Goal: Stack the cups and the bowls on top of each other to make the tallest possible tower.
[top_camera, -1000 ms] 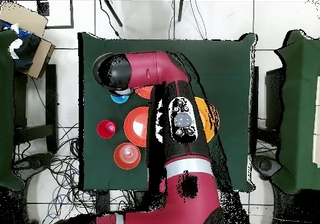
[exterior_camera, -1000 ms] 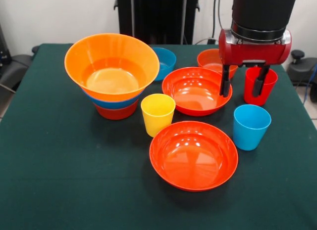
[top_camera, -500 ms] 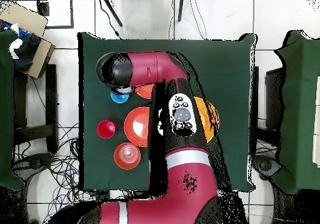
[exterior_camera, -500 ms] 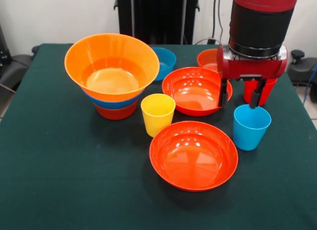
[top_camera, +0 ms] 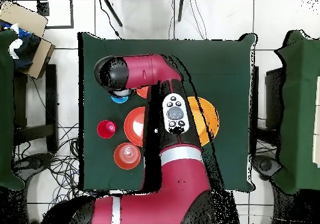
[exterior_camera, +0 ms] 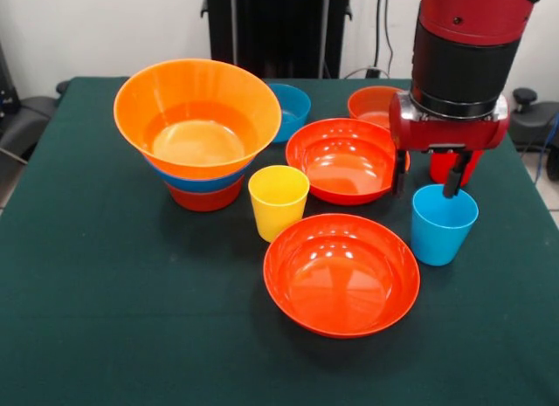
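My gripper (exterior_camera: 426, 182) is open and empty. It hangs just behind the far rim of the light blue cup (exterior_camera: 443, 223), with one finger (exterior_camera: 452, 179) over that rim. The red cup (exterior_camera: 455, 165) stands behind it, mostly hidden. The yellow cup (exterior_camera: 279, 201) stands mid-table. The tower (exterior_camera: 199, 135) at the left is the huge orange bowl on a blue bowl on a red-orange bowl. Two wide red-orange bowls (exterior_camera: 342, 159) (exterior_camera: 341, 273) lie in the middle. In the overhead view the arm (top_camera: 145, 71) hides the gripper; the light blue cup (top_camera: 118, 98) peeks out.
A small blue bowl (exterior_camera: 293, 109) and a small red-orange bowl (exterior_camera: 372, 105) sit at the far side of the green table (exterior_camera: 105, 319). In the overhead view the red cup (top_camera: 105, 129) and the small red-orange bowl (top_camera: 127, 156) lie beside the arm.
The gripper has moved from beside the red cup downward, to the far rim of the light blue cup. It stays open. No cup or bowl has moved.
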Action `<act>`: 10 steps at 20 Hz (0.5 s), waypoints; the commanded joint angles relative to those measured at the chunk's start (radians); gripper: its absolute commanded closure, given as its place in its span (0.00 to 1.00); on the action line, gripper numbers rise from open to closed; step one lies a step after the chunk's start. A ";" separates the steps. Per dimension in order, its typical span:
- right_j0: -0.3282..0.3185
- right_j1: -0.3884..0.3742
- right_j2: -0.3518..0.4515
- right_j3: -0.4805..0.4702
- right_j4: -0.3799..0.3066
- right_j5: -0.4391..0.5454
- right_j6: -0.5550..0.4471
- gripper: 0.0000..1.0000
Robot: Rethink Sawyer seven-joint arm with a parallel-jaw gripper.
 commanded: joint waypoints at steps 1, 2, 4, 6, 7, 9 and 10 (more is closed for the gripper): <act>0.032 0.038 0.012 -0.018 0.011 -0.073 0.145 0.00; 0.030 0.046 0.012 -0.023 0.012 -0.078 0.143 0.00; 0.028 0.061 0.011 -0.028 0.011 -0.090 0.140 0.00; 0.027 0.068 0.009 -0.015 0.010 -0.114 0.142 0.00; 0.026 0.071 0.008 -0.013 0.009 -0.120 0.141 0.00; 0.023 0.080 0.012 -0.016 0.010 -0.126 0.134 0.00; 0.021 0.084 0.014 -0.018 0.011 -0.129 0.130 0.00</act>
